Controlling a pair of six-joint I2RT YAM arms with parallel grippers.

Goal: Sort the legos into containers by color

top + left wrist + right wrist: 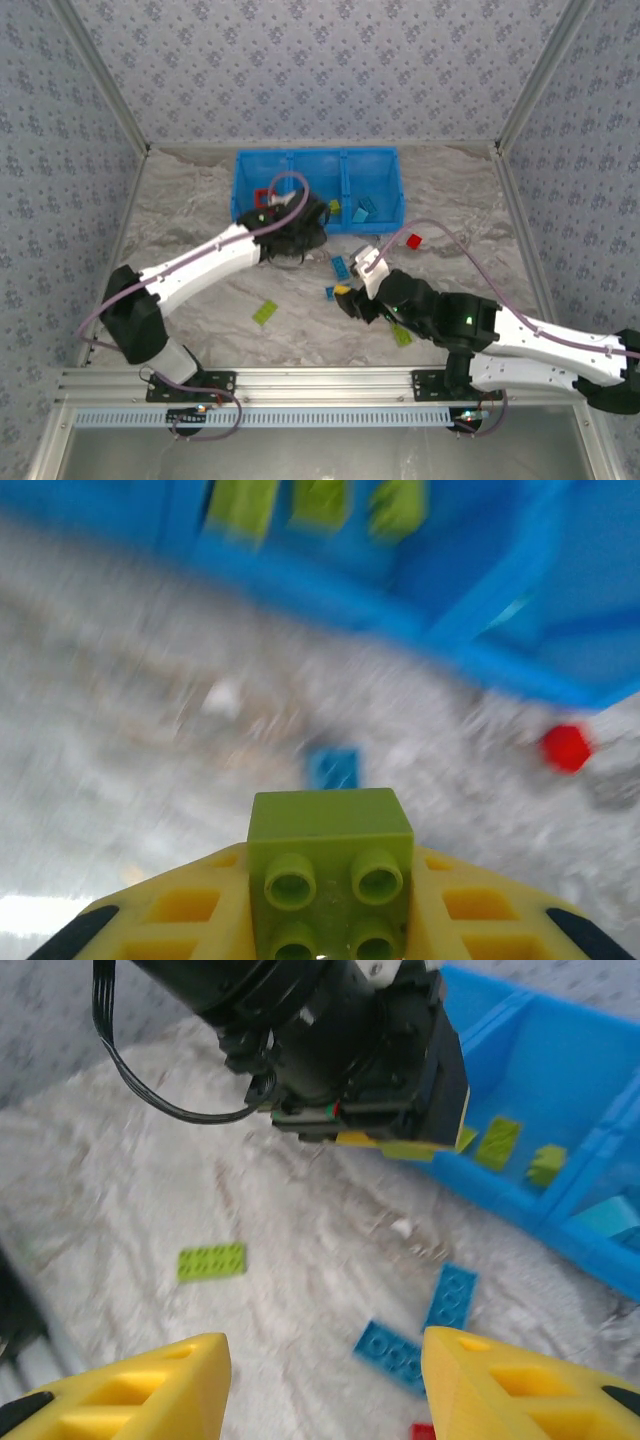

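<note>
Left gripper (330,925) pinches a lime green brick (330,830) just short of the blue bin (320,580). We should lift clear of its near wall and release at 12 o'clock, above the green bricks (320,500) lying inside. Right gripper (325,1380) hangs spread, empty.

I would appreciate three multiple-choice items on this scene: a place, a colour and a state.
1. Where is the loose red brick? A) inside the blue bin B) on the table, just outside the bin's near right corner C) at the table's left edge
2. What colour is the brick in the left hand? A) red B) lime green C) light blue
3. How is the right hand? A) open and empty B) shut on a blue brick C) shut on nothing
1 B, the top view shows it there; 2 B, green studs sit between the fingers; 3 A, its fingers stand apart.
</note>
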